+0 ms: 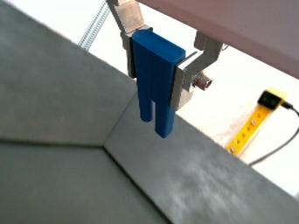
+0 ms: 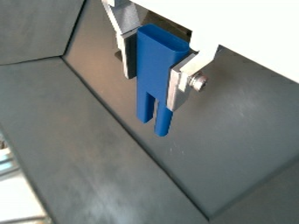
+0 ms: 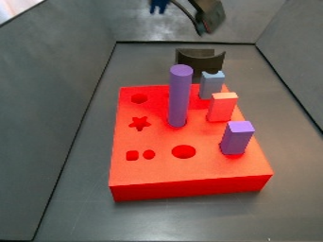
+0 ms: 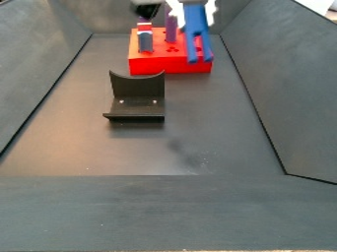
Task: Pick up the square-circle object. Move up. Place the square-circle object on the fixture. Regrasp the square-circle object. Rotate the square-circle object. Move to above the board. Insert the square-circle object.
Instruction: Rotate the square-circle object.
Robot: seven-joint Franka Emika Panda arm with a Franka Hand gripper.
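Clamped between the tool's (image 1: 163, 77) silver plates in both wrist views: the square-circle object (image 1: 155, 87), legs pointing down, held in the air above the grey floor (image 2: 82, 140). Cut off at the frame's upper edge in a side view, the tool (image 4: 195, 8) barely legible. Farther back, the red board (image 3: 190, 161) with its tall purple cylinder (image 3: 180, 95); between camera and board, the fixture (image 4: 136, 96), bare.

tool (image 1: 158, 66) | flat silver finger plates (image 2: 180, 83) | silver screw on bracket
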